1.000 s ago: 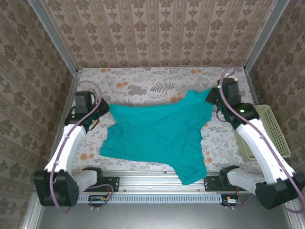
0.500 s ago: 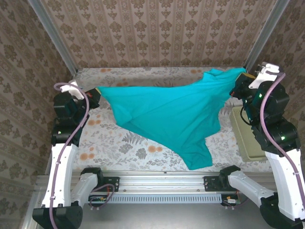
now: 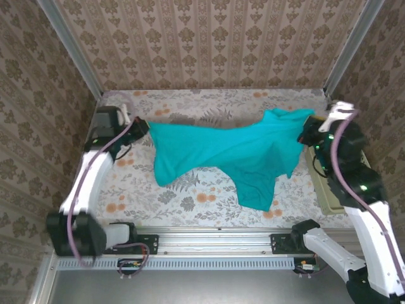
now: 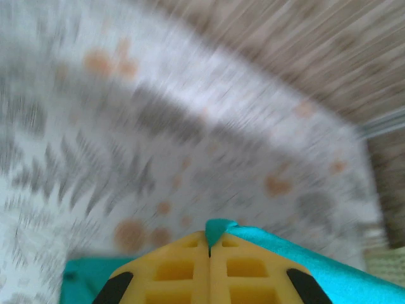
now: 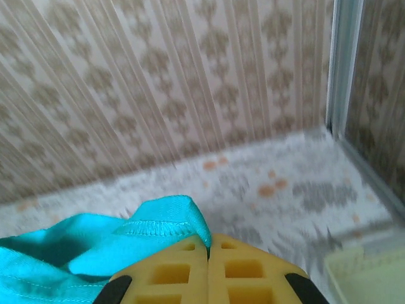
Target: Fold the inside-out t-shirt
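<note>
From above, the inside-out t-shirt (image 3: pixel 221 152) spans the gap between the arms. Its long axis runs left to right over the floral table (image 3: pixel 190 202), so each arm has its own end. The left gripper (image 3: pixel 140 128) pinches one end and the right gripper (image 3: pixel 306 132) the other. The cloth is plain teal and creased, and a tail sags toward the near edge.

The left wrist view is blurred. The left gripper (image 4: pixel 209 244) has its yellow fingers (image 4: pixel 171 269) pressed together on a teal fold.

In the right wrist view, the right gripper (image 5: pixel 209 246) is clamped tip to tip on a stitched hem (image 5: pixel 158 225), with the shirt bunched to the left of it.
</note>
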{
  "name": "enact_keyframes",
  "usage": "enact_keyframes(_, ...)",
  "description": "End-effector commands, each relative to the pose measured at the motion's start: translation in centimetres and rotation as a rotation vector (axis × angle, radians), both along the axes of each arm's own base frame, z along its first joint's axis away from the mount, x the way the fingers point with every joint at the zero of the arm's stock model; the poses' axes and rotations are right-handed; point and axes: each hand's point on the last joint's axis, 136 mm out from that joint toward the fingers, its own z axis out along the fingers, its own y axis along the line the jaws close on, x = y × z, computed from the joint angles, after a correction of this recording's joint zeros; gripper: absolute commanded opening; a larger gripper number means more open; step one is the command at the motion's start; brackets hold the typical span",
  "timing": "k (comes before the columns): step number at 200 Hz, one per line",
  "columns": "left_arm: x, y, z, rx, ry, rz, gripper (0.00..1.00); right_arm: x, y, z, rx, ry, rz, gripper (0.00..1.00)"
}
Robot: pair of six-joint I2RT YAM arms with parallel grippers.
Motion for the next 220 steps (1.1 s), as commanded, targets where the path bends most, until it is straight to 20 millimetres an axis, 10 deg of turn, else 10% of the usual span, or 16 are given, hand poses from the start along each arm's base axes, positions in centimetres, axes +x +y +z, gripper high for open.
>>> enact_keyframes(1,0.0,-1.6,-5.9,0.075,0.153,-0.065,0.0,1.8,0.4,-5.6,0.028,0.117,-0.026,0.0)
enact_keyframes(50,2.9,-2.4,-12.5,0.218,0.304,-0.08,0.18,3.7,0.4,-10.6,0.018,0.231,-0.047,0.0)
enact_keyframes(114,-0.8,-3.1,-11.7,0.39,0.243,-0.044,0.73,3.9,1.1,-10.9,0.041,0.229,-0.008,0.0)
enact_keyframes(176,-0.3,-5.6,-14.8,0.539,0.346,-0.1,0.77,3.5,1.1,-11.8,0.045,0.241,-0.01,0.0)
enact_keyframes(220,1.2,-4.3,-14.3,0.596,0.311,-0.055,0.54,3.3,1.0,-12.2,0.041,0.248,-0.012,0.0)
